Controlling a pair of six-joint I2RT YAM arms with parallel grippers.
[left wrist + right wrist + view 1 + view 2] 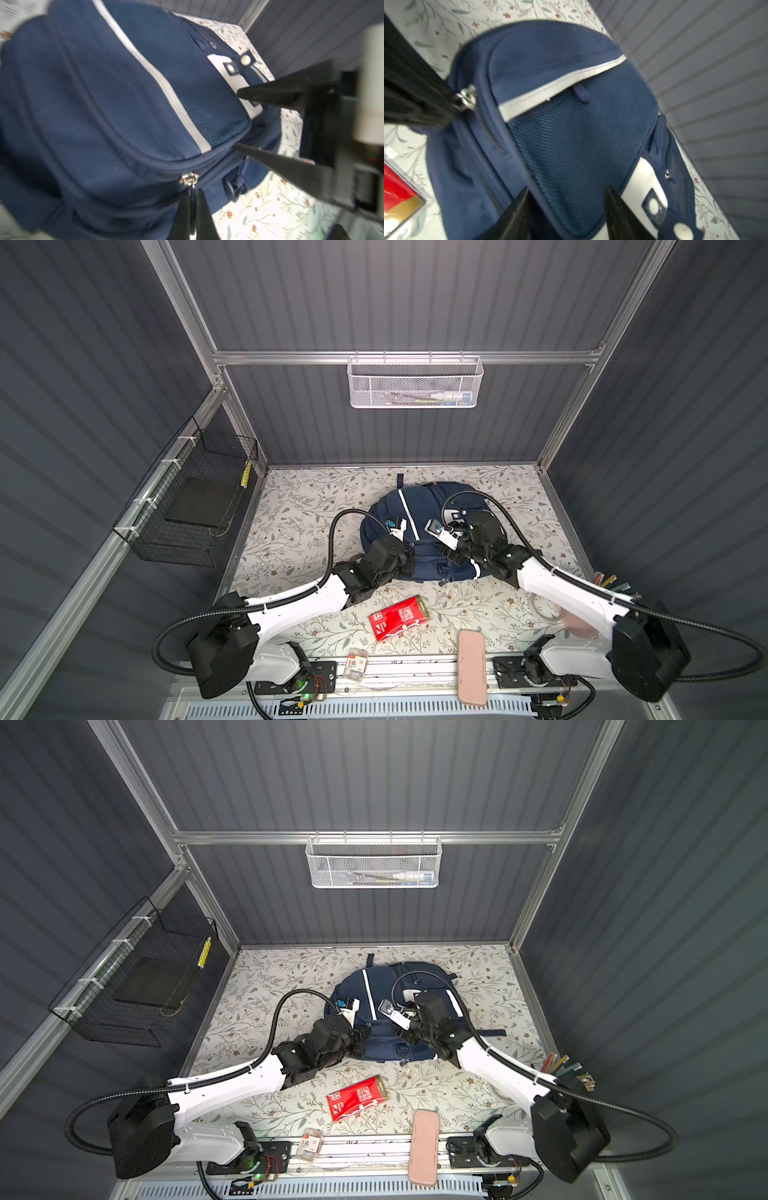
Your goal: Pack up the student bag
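The student bag (pixel 424 502) (pixel 382 1036) lies in the middle of the flowered table (pixel 291 506) in both top views, its lower part hidden under the two arms (pixel 299 605) (pixel 561 589). In the blurred left wrist view the left gripper (pixel 193 199) is closed on the zip pull (pixel 189 179). The right gripper (pixel 566 189) stands open over the mesh pocket (pixel 581 145) and holds nothing. A red packet (pixel 396 187) is cut off by the edge of the right wrist view.

Soft even light, faint shadows; student bag (pixel 104 104) motion-blurred in wrist views, top-view edges bowed
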